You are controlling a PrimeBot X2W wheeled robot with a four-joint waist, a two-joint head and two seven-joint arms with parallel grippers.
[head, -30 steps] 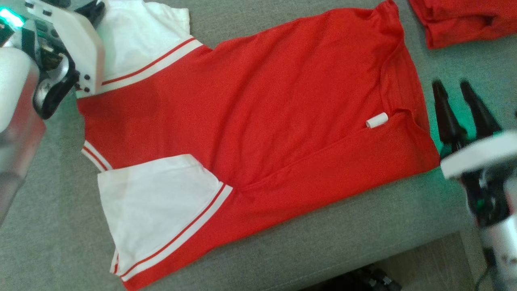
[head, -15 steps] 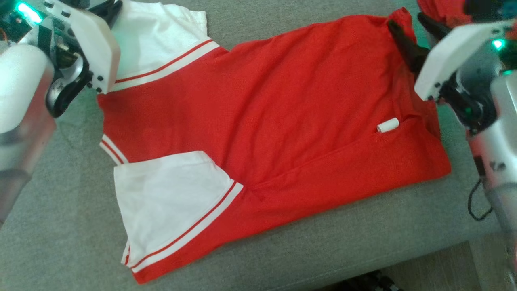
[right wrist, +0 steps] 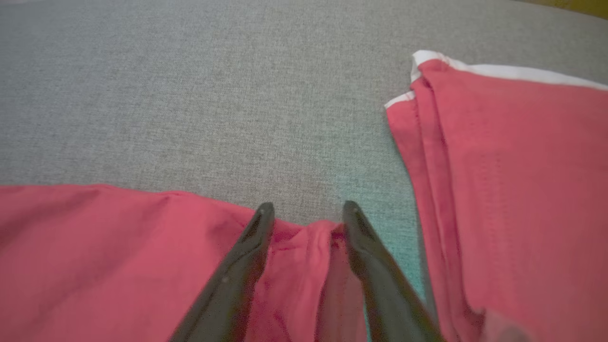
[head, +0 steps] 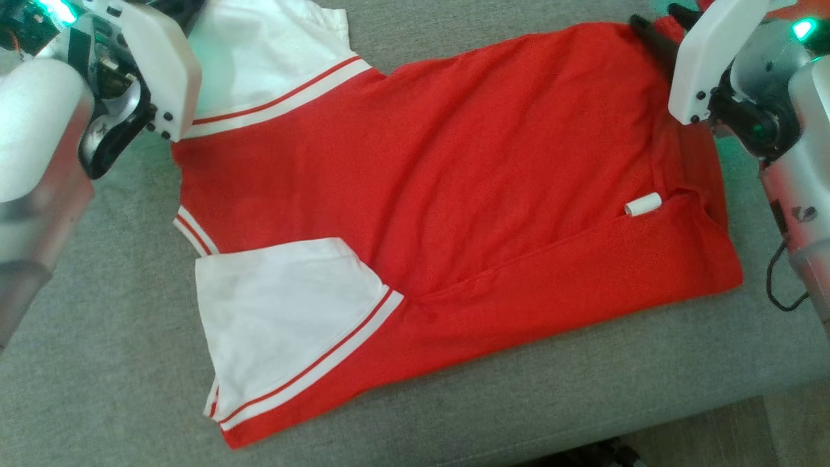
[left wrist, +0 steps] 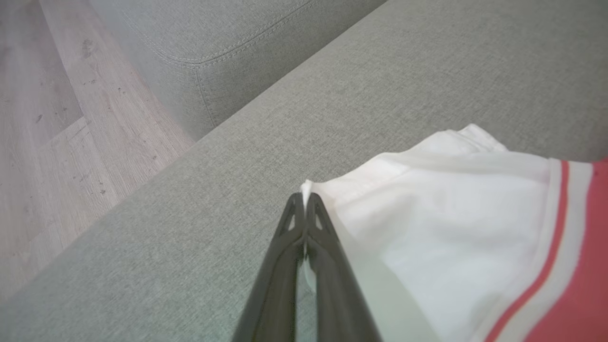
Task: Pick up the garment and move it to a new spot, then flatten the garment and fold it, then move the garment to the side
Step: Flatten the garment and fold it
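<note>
The garment (head: 454, 181), a red shirt with white sleeves and striped trim, lies partly folded on the grey sofa seat (head: 519, 402). In the left wrist view my left gripper (left wrist: 304, 198) is shut on the edge of the far white sleeve (left wrist: 451, 213), which rests on the cushion. My right gripper (right wrist: 308, 211) is open at the garment's far right corner. Its two dark fingers straddle a bunched fold of the red hem (right wrist: 304, 237). In the head view the right gripper (head: 658, 18) sits at that same corner, near the top edge.
A second red garment (right wrist: 513, 190) with a white edge lies just to the right of my right gripper. A white label (head: 642, 205) sticks out of the shirt near its right end. Wooden floor (left wrist: 57, 142) lies beyond the sofa's end. A black cable (head: 778, 285) hangs from the right arm.
My right arm has swung from beside the garment's near right edge up to its far right corner, and its fingers have narrowed a little. The head camera shifted. The left gripper keeps its hold.
</note>
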